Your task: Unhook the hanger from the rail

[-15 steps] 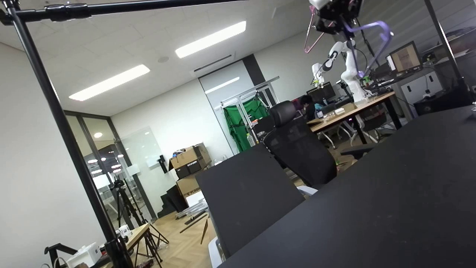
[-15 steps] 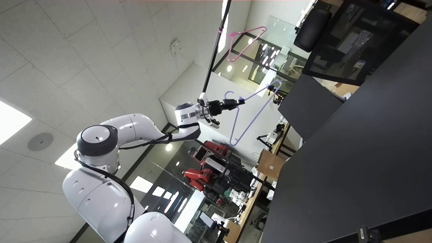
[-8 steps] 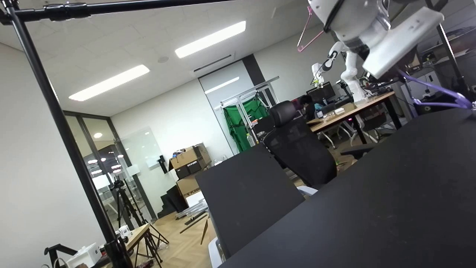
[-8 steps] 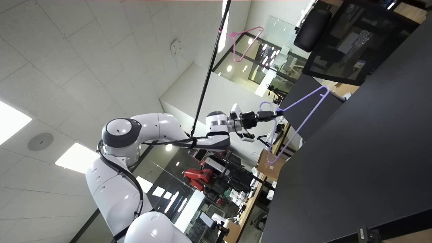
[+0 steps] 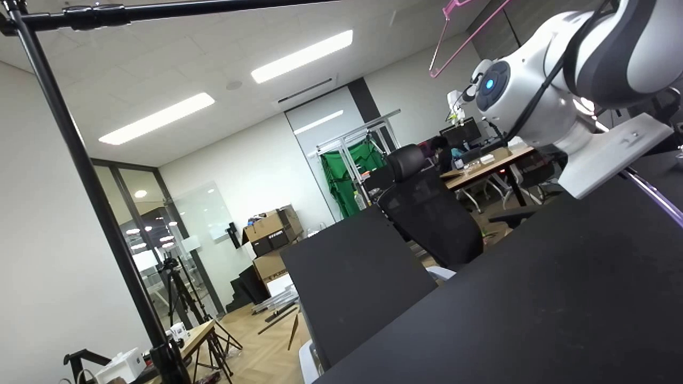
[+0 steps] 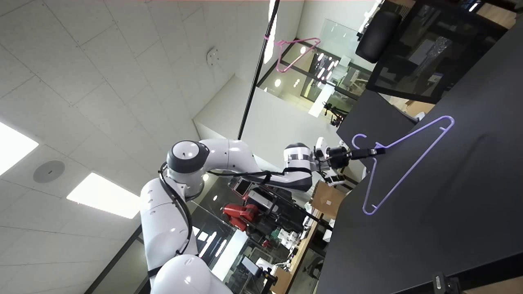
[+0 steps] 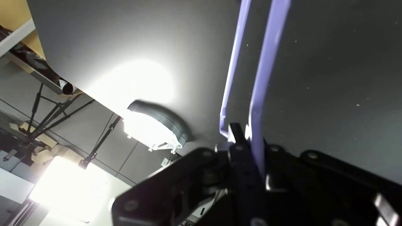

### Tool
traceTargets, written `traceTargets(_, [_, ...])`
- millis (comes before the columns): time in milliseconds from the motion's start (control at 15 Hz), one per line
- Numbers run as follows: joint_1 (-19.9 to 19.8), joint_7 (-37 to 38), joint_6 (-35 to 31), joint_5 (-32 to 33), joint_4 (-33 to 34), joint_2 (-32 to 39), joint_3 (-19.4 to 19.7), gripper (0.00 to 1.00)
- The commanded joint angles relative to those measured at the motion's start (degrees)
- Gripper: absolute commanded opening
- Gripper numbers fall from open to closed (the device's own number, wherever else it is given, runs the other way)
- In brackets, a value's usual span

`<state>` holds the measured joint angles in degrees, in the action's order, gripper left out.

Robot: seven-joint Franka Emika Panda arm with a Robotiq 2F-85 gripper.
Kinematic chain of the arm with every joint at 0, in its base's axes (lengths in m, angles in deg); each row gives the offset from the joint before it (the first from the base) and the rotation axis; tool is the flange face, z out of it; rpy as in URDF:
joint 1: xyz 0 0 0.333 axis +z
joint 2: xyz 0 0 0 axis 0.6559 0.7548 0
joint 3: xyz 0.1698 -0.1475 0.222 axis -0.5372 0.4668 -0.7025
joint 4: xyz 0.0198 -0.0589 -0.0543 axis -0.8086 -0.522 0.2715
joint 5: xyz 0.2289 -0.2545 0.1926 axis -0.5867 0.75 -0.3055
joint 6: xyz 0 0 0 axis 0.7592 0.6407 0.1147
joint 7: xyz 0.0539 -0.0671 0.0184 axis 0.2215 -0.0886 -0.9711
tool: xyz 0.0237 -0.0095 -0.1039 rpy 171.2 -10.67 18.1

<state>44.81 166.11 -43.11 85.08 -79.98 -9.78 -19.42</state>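
Note:
The lavender hanger (image 6: 411,169) is held away from the rail (image 6: 255,77) in an exterior view, over the black table. Its hook is free, with nothing in it. My gripper (image 6: 380,151) is shut on the hanger near its neck, below the hook. In the wrist view the hanger (image 7: 262,72) runs up from between the closed fingertips (image 7: 240,133). In an exterior view only a piece of the hanger (image 5: 659,200) shows at the right edge; the gripper is hidden behind the arm there. The rail (image 5: 224,7) also crosses the top left of that view.
A pink hanger (image 6: 281,42) hangs on the rail; it also shows in an exterior view (image 5: 473,38) above the arm. A black upright pole (image 5: 93,192) holds up the rail. The black table (image 6: 429,228) lies below the held hanger. A black chair (image 5: 437,218) stands beyond the table.
My gripper has carried the lavender hanger away from the rail and lower, over the table, to the right in the views. The pink hanger sways slightly on the rail.

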Motion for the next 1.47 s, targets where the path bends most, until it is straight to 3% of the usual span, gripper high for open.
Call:
traceTargets(0, [1.8, 3.9, 2.4, 0.5, 5.3, 5.9, 1.6, 0.02])
traceTargets(333, [2.2, 3.9, 3.6, -0.7, 9.0, 10.1, 2.1, 0.02])
traceTargets(400, [2.3, 3.3, 4.4, -1.0, 9.7, 10.5, 2.1, 0.15])
traceTargets(467, [1.7, 0.6, 5.5, -3.0, 9.7, 9.9, 1.1, 0.34])
traceTargets(667, [0.6, -7.3, 4.4, -7.0, 5.4, 3.4, -1.2, 0.54])
traceTargets(1000, [-2.1, -29.9, 2.0, -23.5, -0.4, -10.4, -5.3, 0.88])
traceTargets(1067, [-4.2, -34.2, 3.4, -26.5, -1.2, -13.3, -8.0, 0.94])
traceTargets(1200, [-3.2, -44.3, 5.0, -36.4, -3.4, -19.4, -7.2, 1.0])
traceTargets(1267, [0.6, -38.6, 3.8, -32.3, 1.4, -12.7, -3.1, 1.0])
traceTargets(1333, [0.6, -40.5, 4.4, -33.6, 0.7, -15.0, -3.1, 0.96])
traceTargets(1400, [1.0, -40.4, 4.4, -33.4, 0.6, -15.5, -2.6, 1.0])
